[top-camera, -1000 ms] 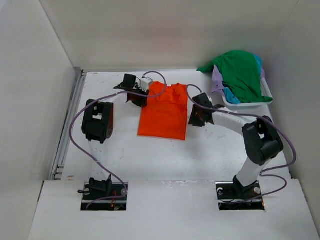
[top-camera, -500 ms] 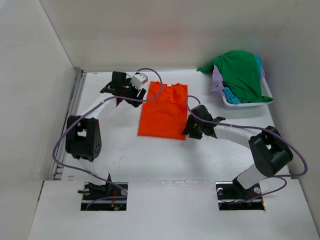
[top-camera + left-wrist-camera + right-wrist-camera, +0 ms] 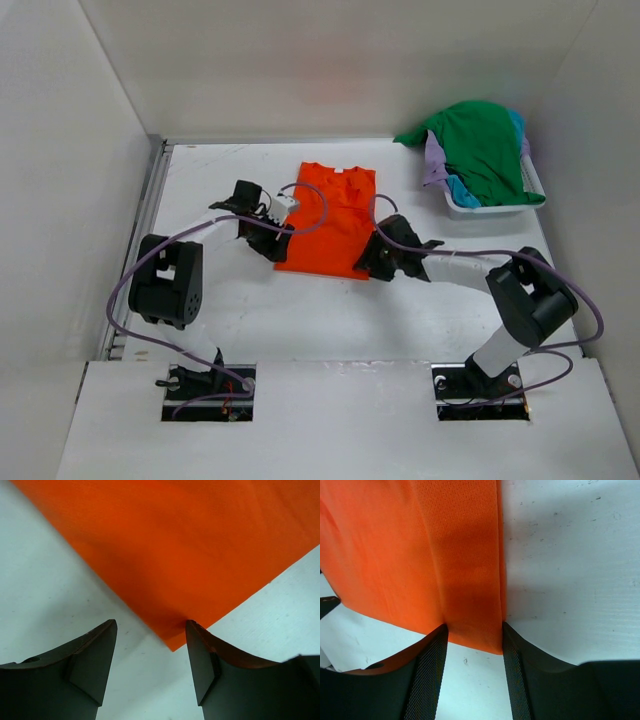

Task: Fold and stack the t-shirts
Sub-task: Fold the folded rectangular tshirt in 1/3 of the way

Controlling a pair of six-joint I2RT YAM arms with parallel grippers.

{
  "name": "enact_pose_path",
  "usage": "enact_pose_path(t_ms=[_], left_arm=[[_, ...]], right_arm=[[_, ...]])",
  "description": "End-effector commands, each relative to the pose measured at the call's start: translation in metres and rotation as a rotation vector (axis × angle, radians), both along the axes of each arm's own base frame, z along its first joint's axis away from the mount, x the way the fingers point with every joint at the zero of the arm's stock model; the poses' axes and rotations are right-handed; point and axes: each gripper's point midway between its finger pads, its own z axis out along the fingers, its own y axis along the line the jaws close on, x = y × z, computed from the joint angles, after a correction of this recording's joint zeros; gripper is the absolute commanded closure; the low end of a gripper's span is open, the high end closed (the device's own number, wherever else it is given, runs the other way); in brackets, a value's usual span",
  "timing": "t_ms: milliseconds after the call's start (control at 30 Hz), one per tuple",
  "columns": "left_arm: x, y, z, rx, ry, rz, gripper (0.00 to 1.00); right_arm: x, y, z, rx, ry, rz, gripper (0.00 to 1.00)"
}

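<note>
The orange t-shirt lay flat left of the basket. The left gripper and right gripper stood open at its hem corners, apparently not gripping. Both should pinch all layers, then lift evenly.

Orange shirt fills the top of the frame, one corner poking down between the left gripper's spread-apart fingers, white table underneath.

Bright, even light floods the white table, and shadows stay soft and short. There's a faint orange tint on the back wall at twelve o'clock. In the wrist views the shirt weave is sharp, pale table shows at six o'clock, and the fingers are near-black and slightly soft.
</note>
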Motion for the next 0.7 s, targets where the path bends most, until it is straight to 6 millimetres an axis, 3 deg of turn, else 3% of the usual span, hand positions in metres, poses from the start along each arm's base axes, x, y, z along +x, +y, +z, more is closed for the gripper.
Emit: enact_pose_path(t_ms=[0,267,533,667], left_arm=[[-0.005,-0.016,0.003,-0.098,0.052,0.042,0.45],[-0.025,-0.021,-0.016,-0.103,0.147,0.056,0.52],[-0.038,-0.024,-0.023,-0.091,0.176,0.042,0.86],[-0.044,-0.029,-0.019,-0.091,0.172,0.02,0.9]], right_arm=[[-0.016,-0.01,-0.02,-0.033,0.051,-0.022,0.48],[-0.029,-0.021,-0.029,-0.067,0.079,-0.031,0.48],[-0.041,-0.031,-0.03,-0.146,0.085,-0.025,0.48],[-0.043,-0.029,-0.033,-0.156,0.097,-0.012,0.51]])
